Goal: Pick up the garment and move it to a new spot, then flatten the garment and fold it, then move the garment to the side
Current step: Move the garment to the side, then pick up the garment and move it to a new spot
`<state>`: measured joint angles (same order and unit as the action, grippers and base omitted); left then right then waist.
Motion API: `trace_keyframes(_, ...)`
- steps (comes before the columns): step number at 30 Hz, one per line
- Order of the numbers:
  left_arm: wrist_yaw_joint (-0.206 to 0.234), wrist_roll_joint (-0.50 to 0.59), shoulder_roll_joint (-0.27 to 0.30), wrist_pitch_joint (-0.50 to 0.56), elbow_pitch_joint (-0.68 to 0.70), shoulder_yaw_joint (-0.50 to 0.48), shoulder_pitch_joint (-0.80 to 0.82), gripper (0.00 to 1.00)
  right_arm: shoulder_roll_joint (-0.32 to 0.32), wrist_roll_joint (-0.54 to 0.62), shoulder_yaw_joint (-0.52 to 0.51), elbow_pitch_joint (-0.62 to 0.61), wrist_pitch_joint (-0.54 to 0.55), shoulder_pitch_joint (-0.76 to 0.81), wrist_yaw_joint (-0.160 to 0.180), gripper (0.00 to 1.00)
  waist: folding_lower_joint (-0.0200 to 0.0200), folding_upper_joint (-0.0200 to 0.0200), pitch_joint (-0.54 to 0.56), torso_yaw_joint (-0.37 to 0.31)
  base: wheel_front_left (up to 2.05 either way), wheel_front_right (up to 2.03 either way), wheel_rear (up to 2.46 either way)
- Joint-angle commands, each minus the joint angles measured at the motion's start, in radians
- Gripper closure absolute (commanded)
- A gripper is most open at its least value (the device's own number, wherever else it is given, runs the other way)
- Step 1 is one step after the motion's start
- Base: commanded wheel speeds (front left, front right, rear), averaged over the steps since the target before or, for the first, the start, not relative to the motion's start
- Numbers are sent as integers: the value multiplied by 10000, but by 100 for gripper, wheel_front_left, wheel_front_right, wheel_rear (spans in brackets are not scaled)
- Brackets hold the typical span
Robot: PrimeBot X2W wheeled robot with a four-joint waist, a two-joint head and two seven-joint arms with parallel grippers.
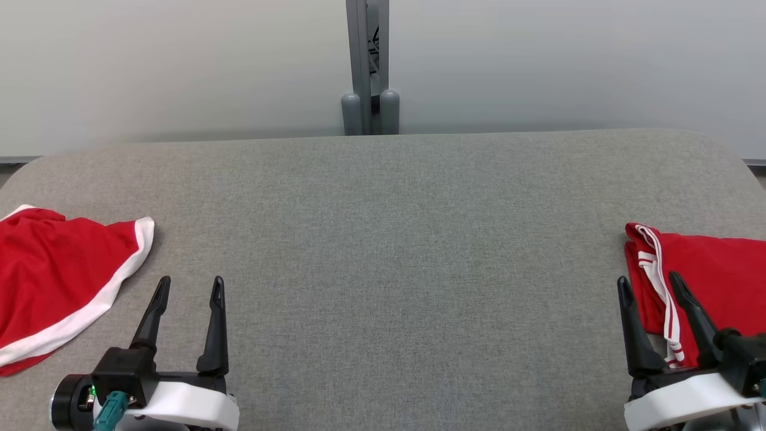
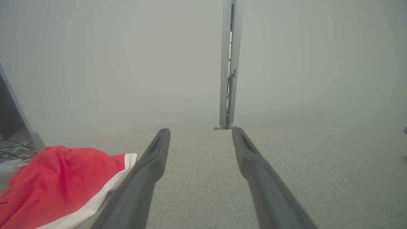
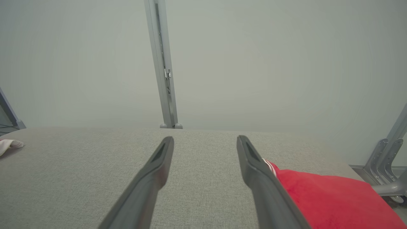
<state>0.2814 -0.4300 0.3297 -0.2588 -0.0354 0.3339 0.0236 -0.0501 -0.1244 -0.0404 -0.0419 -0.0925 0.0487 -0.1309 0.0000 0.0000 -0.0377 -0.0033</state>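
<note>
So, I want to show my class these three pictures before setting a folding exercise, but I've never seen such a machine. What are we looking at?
It is a two-armed robot at a grey cloth-covered table. The wide picture comes from a camera on its head, looking down. The other two come from a camera on each wrist, looking along that arm's two dark fingers. The left tool and right tool are both open and hold nothing. A rumpled red garment with a white border lies at the table's left end, and a red garment with white stripes at its right end.
</note>
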Motion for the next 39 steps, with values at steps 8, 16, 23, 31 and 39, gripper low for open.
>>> trace_keyframes(8,-57,53,66,-43,-132,43,-94,0,-19,-81,11,-124,117,143,1,0,0,0,131,-51,0,0,0)
trace_keyframes(16,-6,30,21,-45,-177,54,84,0,-18,-131,-44,-146,118,149,1,0,0,0,88,71,0,0,0)
trace_keyframes(23,-89,-50,-117,-47,-205,-136,403,0,-19,-186,-287,-131,79,159,1,0,0,0,-58,551,0,0,0)
trace_keyframes(31,-201,142,-408,-42,-221,-672,542,0,-23,-144,-251,-64,199,111,1,0,0,0,-7,1841,0,0,0)
trace_keyframes(39,-280,526,-595,-42,-186,-1121,169,0,-26,-277,8,108,213,83,1,0,0,0,195,3377,0,0,0)
